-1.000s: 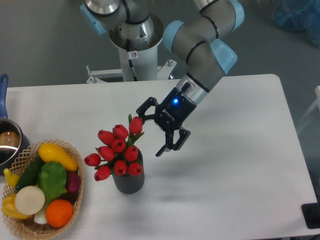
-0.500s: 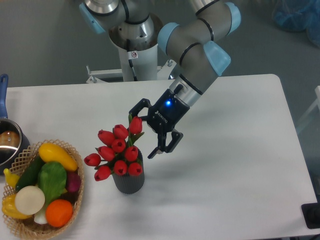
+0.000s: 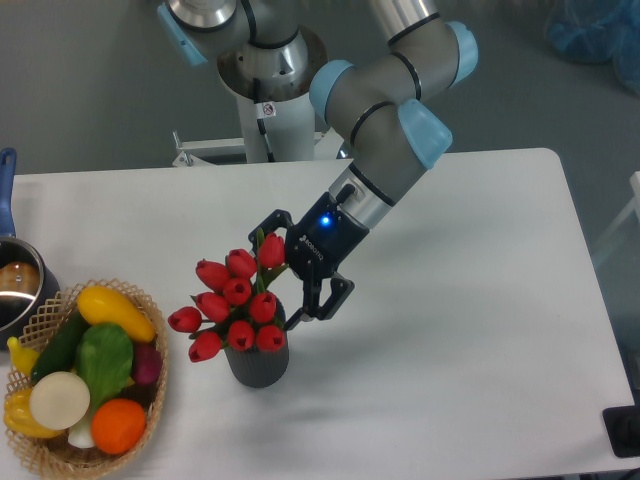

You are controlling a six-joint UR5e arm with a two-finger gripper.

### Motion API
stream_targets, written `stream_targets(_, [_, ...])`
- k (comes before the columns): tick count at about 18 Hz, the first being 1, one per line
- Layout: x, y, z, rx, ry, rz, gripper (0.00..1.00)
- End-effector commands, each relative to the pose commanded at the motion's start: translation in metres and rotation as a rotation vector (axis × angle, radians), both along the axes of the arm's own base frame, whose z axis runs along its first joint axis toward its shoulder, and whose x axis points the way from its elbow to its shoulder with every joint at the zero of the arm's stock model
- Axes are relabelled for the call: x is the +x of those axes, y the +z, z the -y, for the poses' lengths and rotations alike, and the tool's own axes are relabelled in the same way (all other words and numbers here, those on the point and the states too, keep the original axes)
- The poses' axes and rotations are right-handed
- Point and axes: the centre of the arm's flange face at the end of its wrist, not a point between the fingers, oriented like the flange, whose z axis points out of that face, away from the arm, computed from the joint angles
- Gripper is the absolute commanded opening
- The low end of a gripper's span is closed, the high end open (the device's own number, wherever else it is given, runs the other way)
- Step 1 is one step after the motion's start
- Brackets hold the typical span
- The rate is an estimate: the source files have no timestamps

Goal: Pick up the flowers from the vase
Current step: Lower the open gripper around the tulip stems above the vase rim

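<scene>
Toward three o'clock of the dark grey ribbed cylindrical vase (image 3: 258, 362), the white table (image 3: 470, 330) lies bare to its rounded edge. At nine o'clock sits a wicker basket of fruit and vegetables (image 3: 85, 380). Red tulip buds with green leaves (image 3: 236, 300) stand in the vase (upright). The black two-finger gripper (image 3: 278, 270), jaws spread wide and holding nothing, flanks the topmost bud.
</scene>
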Motion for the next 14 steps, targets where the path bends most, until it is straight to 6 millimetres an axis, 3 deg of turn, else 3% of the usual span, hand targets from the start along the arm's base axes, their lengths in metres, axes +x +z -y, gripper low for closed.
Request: stream_targets(14, [0.01, -0.007, -0.015, 0.013, -0.034, 0.016, 1.0])
